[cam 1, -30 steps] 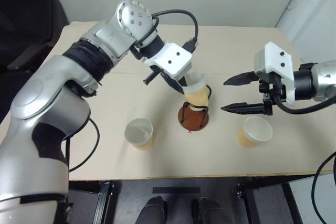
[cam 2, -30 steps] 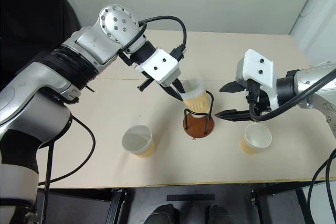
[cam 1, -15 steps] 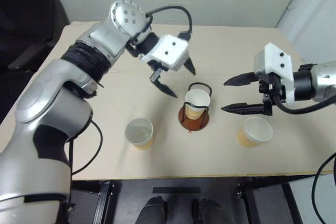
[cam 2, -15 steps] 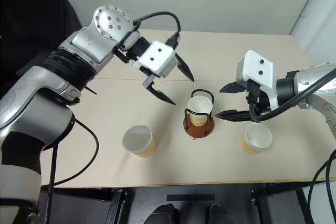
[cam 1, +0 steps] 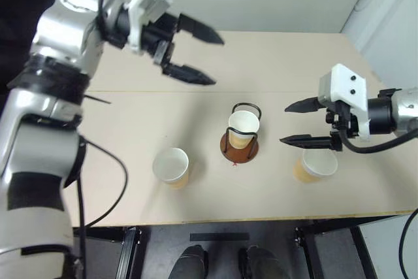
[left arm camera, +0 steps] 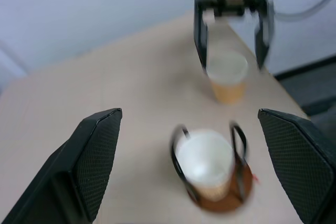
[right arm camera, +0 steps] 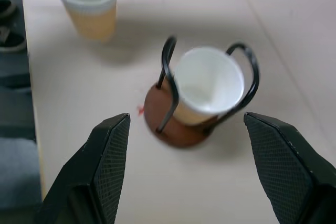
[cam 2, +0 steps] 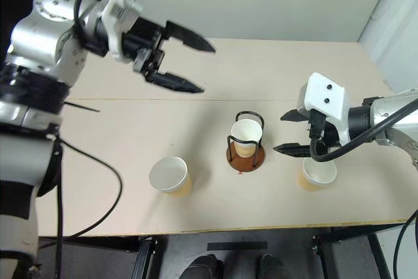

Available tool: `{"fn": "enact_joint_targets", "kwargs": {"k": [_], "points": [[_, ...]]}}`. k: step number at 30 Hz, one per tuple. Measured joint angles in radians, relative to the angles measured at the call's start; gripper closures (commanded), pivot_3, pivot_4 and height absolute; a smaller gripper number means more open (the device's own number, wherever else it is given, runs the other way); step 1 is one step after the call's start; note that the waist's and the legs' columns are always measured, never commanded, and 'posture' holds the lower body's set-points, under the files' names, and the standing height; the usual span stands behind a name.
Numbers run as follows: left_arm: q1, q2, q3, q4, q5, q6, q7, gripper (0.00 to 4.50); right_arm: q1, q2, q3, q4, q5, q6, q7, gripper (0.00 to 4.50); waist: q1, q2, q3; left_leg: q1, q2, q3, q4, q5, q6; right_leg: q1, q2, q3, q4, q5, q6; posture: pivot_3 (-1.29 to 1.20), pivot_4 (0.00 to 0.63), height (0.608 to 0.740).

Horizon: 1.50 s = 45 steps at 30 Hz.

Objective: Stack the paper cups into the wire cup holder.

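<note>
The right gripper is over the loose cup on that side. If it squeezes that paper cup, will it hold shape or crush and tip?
The paper cup under the open right gripper looks thin-walled and empty, so it is probably very light and would likely dent under a firm squeeze. Its tall, tapered shape with a narrower bottom suggests that a sideways nudge could tip it. The rolled rim probably stiffens the top.

one paper cup (cam 1: 243, 127) upright in wire cup holder (cam 1: 240, 147).
</note>
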<state>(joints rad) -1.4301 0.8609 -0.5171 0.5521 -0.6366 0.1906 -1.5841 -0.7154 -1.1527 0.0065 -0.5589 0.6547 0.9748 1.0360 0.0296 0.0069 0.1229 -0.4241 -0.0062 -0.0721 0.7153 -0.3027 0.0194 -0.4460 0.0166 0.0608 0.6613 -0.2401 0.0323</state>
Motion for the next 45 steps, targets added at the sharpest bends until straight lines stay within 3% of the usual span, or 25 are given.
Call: {"fn": "enact_joint_targets", "kwargs": {"k": [9, 24, 33, 42, 45], "points": [[0.065, 0.079, -0.032, -0.138, -0.015, 0.032, 0.000, 0.04, 0.034, -0.089, 0.001, -0.037, -0.012, -0.018, 0.051, 0.99, 0.004, 0.000, 0.000, 0.003, 0.000, -0.001, 0.001, 0.000, 0.001, 0.005, -0.001, -0.001, 0.000, 0.001, 0.001, 0.00, 0.150, 0.740], [0.068, 0.064, -0.040, -0.123, -0.004, 0.027, 0.000, 0.04, 0.333, -0.217, -0.011, -0.059, -0.120, -0.164, 0.116, 0.99, 0.001, 0.000, 0.000, 0.004, -0.001, 0.000, 0.000, 0.000, 0.001, 0.005, -0.001, 0.000, 0.000, 0.001, 0.001, 0.00, 0.150, 0.740], [0.068, 0.067, -0.040, -0.126, -0.012, 0.025, 0.000, 0.04, 0.488, -0.252, -0.021, 0.018, -0.273, -0.307, 0.126, 0.99, 0.000, -0.001, 0.000, 0.004, -0.001, 0.000, 0.000, 0.000, 0.001, 0.006, -0.001, 0.000, 0.000, 0.001, 0.001, 0.00, 0.150, 0.740], [0.080, 0.088, -0.040, -0.161, -0.017, 0.027, 0.000, 0.04, 0.451, -0.231, 0.061, 0.102, -0.396, -0.411, 0.156, 0.99, 0.000, -0.001, 0.000, 0.005, -0.001, 0.000, 0.000, 0.000, 0.001, 0.006, -0.001, 0.000, 0.000, 0.001, 0.001, 0.00, 0.150, 0.740], [0.080, 0.090, -0.040, -0.164, -0.017, 0.029, 0.000, 0.00, 0.419, -0.210, 0.095, 0.112, -0.414, -0.421, 0.173, 1.56, 0.000, -0.001, 0.000, 0.005, -0.001, 0.000, 0.000, 0.000, 0.001, 0.006, -0.001, 0.000, 0.000, 0.001, 0.001, 0.00, 0.150, 0.740]]}}
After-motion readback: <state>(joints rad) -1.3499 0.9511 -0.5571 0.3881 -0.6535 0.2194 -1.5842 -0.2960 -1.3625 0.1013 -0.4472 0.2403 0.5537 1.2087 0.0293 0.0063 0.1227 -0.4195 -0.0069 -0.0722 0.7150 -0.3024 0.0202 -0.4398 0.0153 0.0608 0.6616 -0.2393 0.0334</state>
